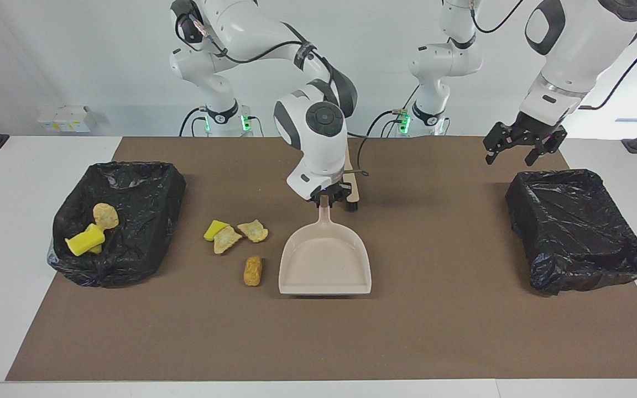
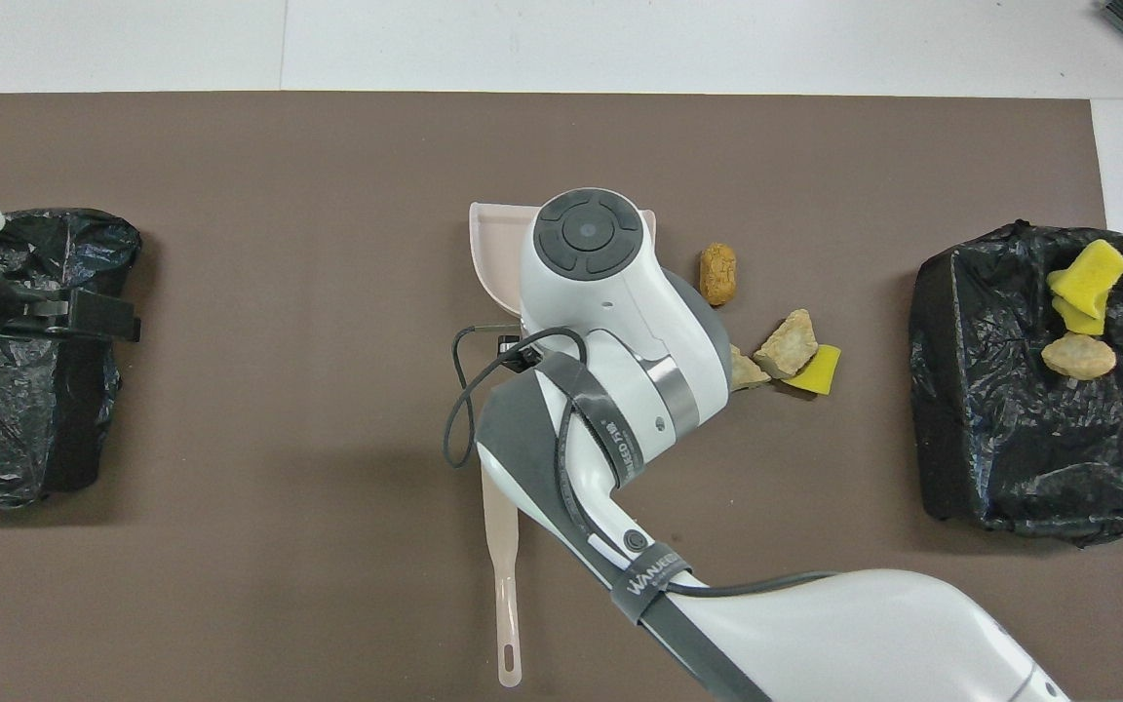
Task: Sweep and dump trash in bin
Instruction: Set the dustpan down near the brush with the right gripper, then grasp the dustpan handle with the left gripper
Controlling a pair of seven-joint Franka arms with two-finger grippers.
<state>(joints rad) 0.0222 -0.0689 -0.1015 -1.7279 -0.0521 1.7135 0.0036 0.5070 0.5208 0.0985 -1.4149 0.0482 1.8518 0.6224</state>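
My right gripper (image 1: 327,201) is shut on the handle of the beige dustpan (image 1: 324,266), which slopes down to the brown mat with its wide lip away from the robots. The pan is empty. Beside it, toward the right arm's end, lies the trash: a yellow chunk (image 1: 215,229), two tan bits (image 1: 225,240) (image 1: 254,230) and a golden-brown piece (image 1: 252,270). From overhead the arm covers most of the dustpan (image 2: 493,244). The beige brush (image 1: 351,187) lies nearer the robots, partly hidden by the arm. My left gripper (image 1: 509,159) hangs open and waits over the bin at the left arm's end.
A black-lined bin (image 1: 130,182) at the right arm's end holds a yellow chunk (image 1: 83,240) and a tan bit (image 1: 105,215). A second black-lined bin (image 1: 578,232) stands at the left arm's end, under the left gripper's side. White table borders the mat (image 1: 434,331).
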